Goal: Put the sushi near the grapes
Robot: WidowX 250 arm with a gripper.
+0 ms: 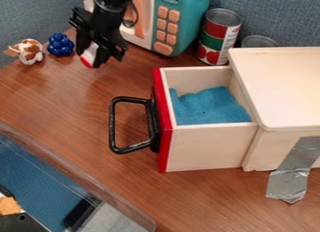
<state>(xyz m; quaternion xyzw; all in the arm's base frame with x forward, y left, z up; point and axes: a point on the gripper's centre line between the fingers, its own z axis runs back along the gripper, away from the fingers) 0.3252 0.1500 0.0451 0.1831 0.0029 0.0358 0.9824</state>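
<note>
At the far left, the black gripper grips the smooth white-and-red sushi, just right of the knobbly blue grapes. Right of centre, a pale drawer with 1 black loop handle contains grainy blue material. Far right: 1 cylindrical can, red-green-white label, round red shapes printed.

Wood-grain table: blue grapes, brown-white toy, teal microwave, can, pale drawer box.
</note>
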